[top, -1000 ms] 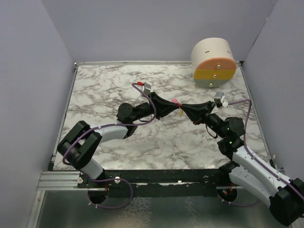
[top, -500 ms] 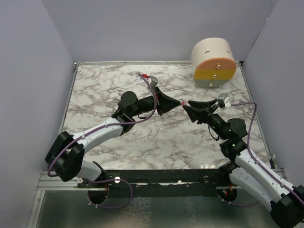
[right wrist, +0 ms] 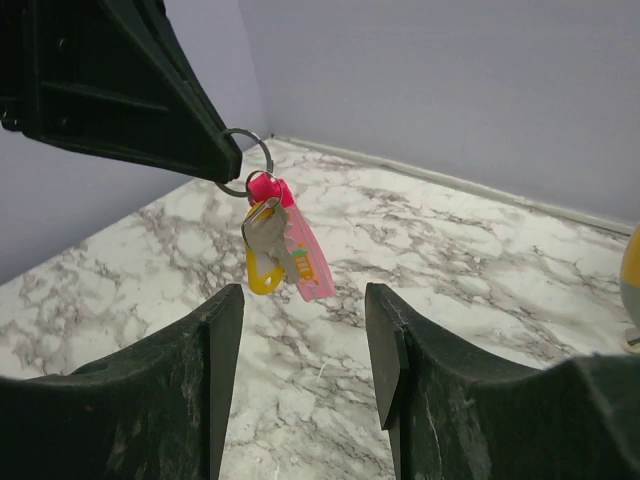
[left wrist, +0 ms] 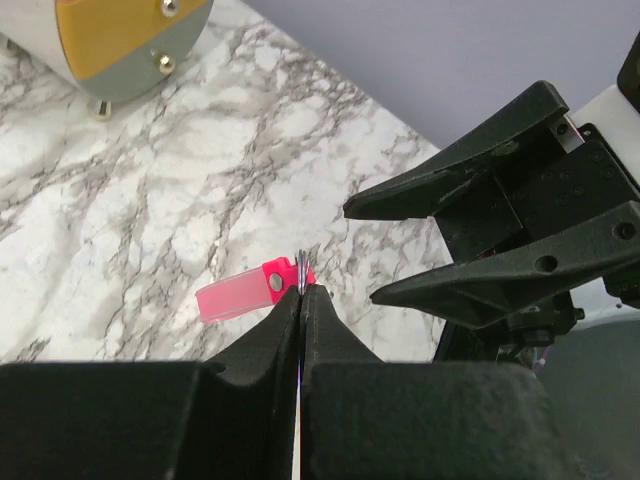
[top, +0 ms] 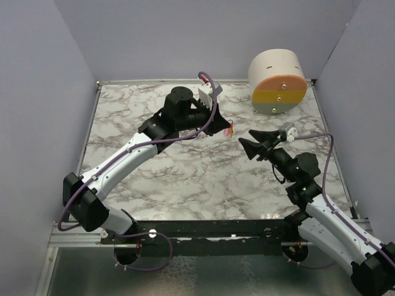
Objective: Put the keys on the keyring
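marble table (top: 185,179) | left tool (left wrist: 301,292) pinches keyring (right wrist: 270,160), keys (right wrist: 275,250) dangling | right tool (top: 245,137) agape, empty | cylinder (top: 278,80) behind

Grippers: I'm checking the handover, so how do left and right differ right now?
The left gripper is shut, pinching the keyring; the right gripper is open and empty. The left carries the hanging keys; the right faces them, touching nothing. Both are black, two-fingered and above the table.

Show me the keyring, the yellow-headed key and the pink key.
keyring (right wrist: 268,148), right wrist view, right arc of the wire loop.
yellow-headed key (right wrist: 259,277), right wrist view, on its yellow head.
pink key (right wrist: 306,256), right wrist view, middle of its body.
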Tool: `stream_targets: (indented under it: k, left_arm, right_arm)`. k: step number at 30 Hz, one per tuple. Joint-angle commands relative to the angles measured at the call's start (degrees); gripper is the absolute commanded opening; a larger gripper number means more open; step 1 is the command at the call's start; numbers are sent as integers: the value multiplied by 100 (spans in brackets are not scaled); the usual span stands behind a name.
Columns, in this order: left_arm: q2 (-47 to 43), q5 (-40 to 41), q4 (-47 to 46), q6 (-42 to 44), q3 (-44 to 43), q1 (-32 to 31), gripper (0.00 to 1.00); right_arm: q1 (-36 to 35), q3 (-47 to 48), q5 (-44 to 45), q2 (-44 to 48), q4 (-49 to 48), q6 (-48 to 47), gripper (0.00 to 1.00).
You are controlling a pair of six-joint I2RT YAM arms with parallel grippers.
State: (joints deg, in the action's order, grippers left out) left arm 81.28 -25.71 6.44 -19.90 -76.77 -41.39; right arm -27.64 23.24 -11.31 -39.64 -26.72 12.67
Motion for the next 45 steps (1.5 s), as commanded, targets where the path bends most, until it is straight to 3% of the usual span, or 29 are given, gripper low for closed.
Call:
stream_targets:
  k: [1, 10, 28, 45]
  left_arm:
    - [206, 32, 1549, 605, -565, -10, 0]
    - [342, 102, 2540, 841, -1120, -92, 0]
    - [674, 146, 3068, 877, -1503, -449, 0]
    - [733, 141, 3154, 806, -1491, -707, 0]
  right_arm:
    - [-3, 93, -776, -359, -220, -444, 53]
    - [-8, 129, -1943, -888, -682, -555, 53]
    - [-13, 148, -2464, -1494, -1184, -396, 52]
    - [-11, 32, -2247, -1698, -1469, -383, 33]
